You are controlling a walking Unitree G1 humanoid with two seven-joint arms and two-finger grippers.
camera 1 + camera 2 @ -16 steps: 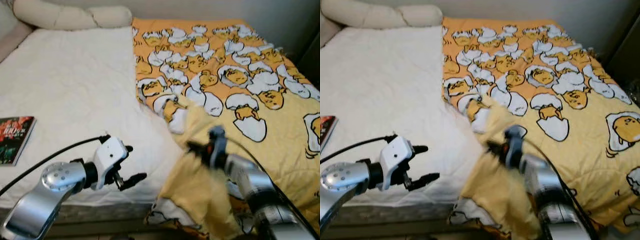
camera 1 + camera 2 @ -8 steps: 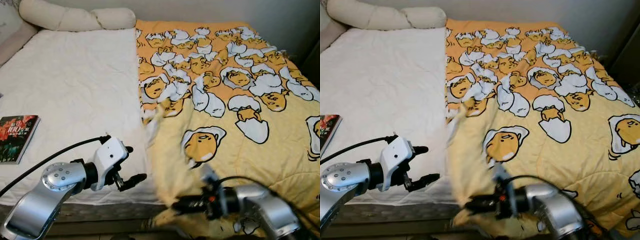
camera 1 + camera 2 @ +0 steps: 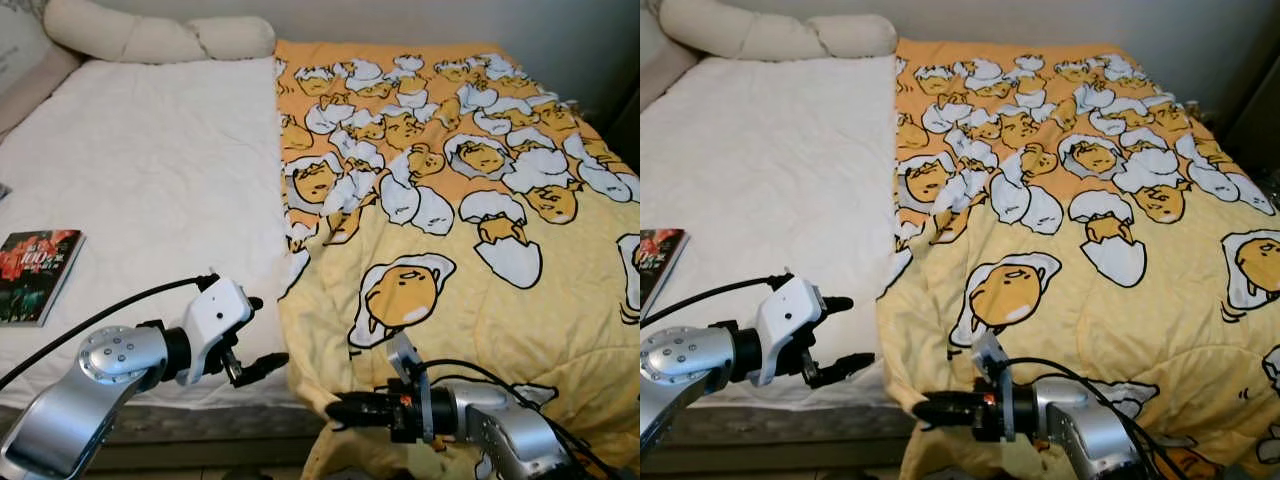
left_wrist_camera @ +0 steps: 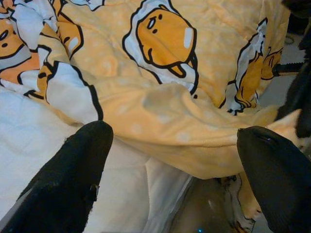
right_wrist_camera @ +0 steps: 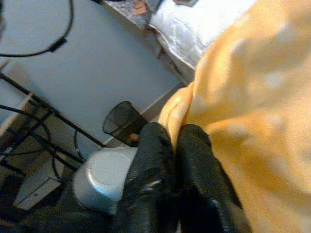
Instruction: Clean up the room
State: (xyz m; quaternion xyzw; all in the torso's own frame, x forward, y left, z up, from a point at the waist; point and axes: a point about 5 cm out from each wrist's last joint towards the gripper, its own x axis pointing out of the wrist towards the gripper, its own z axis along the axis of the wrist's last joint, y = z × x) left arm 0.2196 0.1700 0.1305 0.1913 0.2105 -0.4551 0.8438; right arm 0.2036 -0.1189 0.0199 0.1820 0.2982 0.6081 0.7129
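A yellow blanket (image 3: pixel 450 200) printed with cartoon eggs covers the right half of the bed and hangs over its near edge. My right gripper (image 3: pixel 338 411) is low at that near edge, shut on the blanket's hem (image 5: pixel 177 109). The right wrist view has both black fingers (image 5: pixel 155 150) pressed together over the yellow cloth. My left gripper (image 3: pixel 262 332) hovers open above the white sheet (image 3: pixel 150 170), just left of the blanket's near left corner. In the left wrist view its fingers (image 4: pixel 73 170) stand wide apart with the blanket edge (image 4: pixel 165 111) beyond them, holding nothing.
A book (image 3: pixel 35 265) with a red and dark cover lies on the sheet at the left. Two pale pillows (image 3: pixel 160 35) rest at the bed's head. A black mesh bin (image 5: pixel 121 121) stands on the floor by the wall, off the bed.
My right gripper has dragged the folded-over blanket corner down to the bed's near edge, so the blanket now lies spread flat. The left arm has hardly moved.
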